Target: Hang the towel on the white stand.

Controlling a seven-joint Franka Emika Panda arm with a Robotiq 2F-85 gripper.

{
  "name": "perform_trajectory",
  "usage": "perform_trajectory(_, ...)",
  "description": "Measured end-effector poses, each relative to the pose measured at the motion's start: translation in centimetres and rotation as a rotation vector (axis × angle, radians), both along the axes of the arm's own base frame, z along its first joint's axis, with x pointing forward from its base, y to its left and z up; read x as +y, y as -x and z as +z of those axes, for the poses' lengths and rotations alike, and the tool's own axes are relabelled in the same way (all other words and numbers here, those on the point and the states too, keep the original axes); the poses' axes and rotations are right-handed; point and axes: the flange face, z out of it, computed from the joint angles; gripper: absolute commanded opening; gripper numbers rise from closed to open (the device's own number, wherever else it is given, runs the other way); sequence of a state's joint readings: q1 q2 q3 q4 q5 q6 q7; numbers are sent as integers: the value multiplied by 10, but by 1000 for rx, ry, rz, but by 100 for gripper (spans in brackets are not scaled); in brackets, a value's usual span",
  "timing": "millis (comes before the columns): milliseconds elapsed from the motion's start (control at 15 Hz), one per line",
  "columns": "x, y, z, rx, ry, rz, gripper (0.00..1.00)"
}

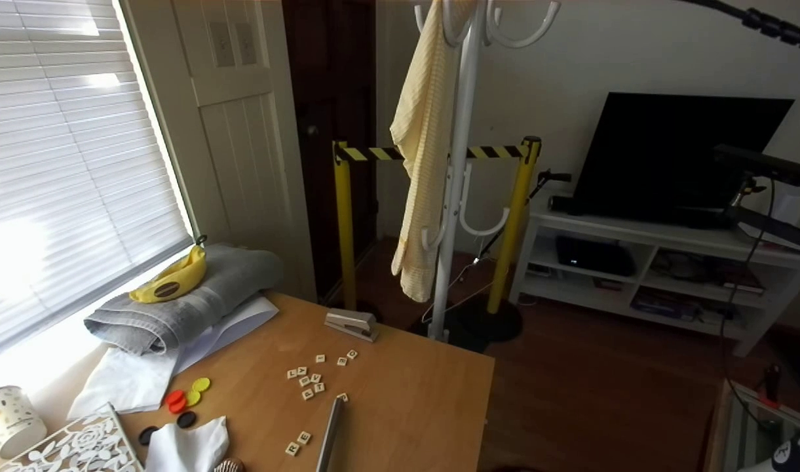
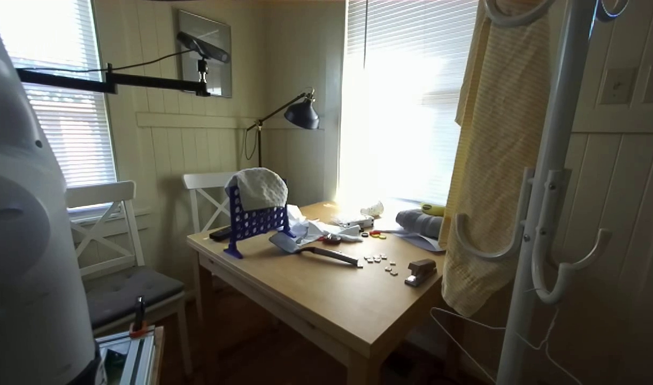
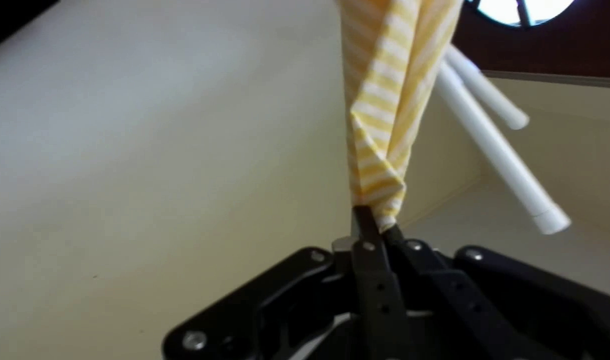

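The towel is a long yellow-and-white striped cloth. It hangs down beside the pole of the white stand, with its top cut off by the upper edge in both exterior views (image 1: 420,177) (image 2: 500,133). The white stand (image 1: 462,131) has a pole with curved hooks, also in an exterior view (image 2: 559,107). In the wrist view my gripper (image 3: 378,222) is shut on a corner of the towel (image 3: 384,110). White tubes of the stand (image 3: 502,152) show to the right of the towel there. My gripper is out of both exterior views. I cannot tell whether the towel rests on a hook.
A wooden table (image 2: 315,291) near the stand bears a stapler (image 1: 352,324), letter tiles, a spatula (image 2: 326,254) and a folded grey towel (image 1: 236,275). Yellow barrier posts (image 1: 344,223) and a TV bench (image 1: 583,295) stand behind the stand. The white arm (image 2: 27,224) shows at one side.
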State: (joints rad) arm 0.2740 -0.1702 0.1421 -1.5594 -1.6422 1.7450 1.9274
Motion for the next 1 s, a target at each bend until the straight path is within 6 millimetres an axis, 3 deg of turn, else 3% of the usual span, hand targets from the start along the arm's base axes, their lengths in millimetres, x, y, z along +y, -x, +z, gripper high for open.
perform_trajectory(267,-70,22,-39,31,-167,-109,1)
perform_trajectory(533,-137,19,-94,141,-347,-65,1)
perform_trajectory(800,-180,12,-152,249,-478,71,1)
perform_trajectory(1000,-196,13,-176,369,-525,164,1)
